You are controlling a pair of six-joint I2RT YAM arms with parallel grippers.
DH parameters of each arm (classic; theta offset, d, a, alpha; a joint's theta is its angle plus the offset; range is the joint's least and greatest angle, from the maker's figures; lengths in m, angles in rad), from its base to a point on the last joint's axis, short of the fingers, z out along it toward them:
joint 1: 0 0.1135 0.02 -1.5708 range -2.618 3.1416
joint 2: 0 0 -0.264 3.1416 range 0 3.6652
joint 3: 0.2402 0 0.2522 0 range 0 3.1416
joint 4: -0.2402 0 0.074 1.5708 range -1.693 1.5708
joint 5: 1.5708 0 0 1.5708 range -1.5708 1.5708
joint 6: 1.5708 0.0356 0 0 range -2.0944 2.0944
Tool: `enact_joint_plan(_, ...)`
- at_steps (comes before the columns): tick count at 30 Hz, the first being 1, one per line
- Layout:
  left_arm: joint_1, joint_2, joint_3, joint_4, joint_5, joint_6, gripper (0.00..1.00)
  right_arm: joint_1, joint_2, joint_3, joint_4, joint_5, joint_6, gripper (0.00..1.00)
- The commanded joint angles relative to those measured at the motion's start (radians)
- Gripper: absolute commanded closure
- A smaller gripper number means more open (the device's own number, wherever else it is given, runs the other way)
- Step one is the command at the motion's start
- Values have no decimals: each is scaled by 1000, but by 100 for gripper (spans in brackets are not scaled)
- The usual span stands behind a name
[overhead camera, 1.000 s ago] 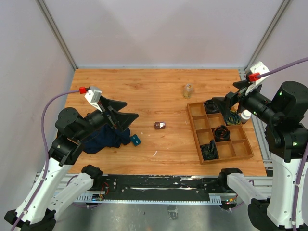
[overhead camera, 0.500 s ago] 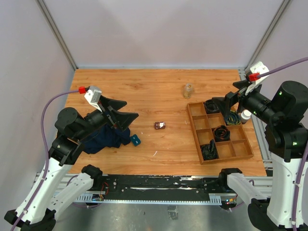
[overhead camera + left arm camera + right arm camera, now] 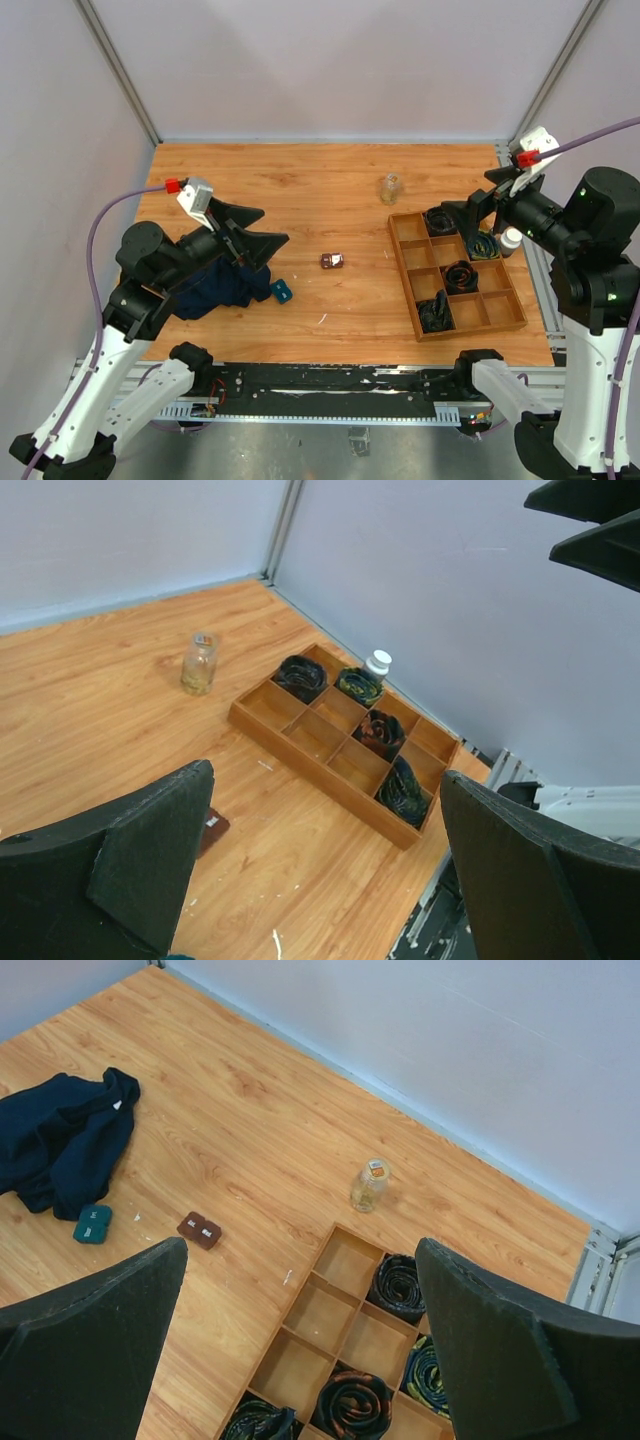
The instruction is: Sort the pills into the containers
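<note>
Container [image 3: 333, 261] lies mid-table, untouched, well apart from both arms.

From the left: my left gripper [image 3: 268, 228] hangs over the navy cloth [image 3: 215, 290], jaws spread wide and empty. A teal box [image 3: 282, 291] lies beside the cloth, then come the container, the clear bottle [image 3: 390, 187] and the wooden tray [image 3: 472, 331]. My right gripper [image 3: 447, 213], equally wide and empty, hovers over the tray's far end. I'd move across above the container, tilt the fingers down, then lower and close across the container's short side. The right wrist view shows pale marks on its top; the left wrist view half hides it behind a finger.
</note>
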Motion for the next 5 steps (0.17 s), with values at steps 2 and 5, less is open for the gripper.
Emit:
enact_joint_plan(2,5,6,19,33,12,12,1,-23,-7,9,-1,-7,-5,2)
enact_joint_plan(5,5,5,9,38,10,13,1,-24,-7,2,-1,-24,-7,2)
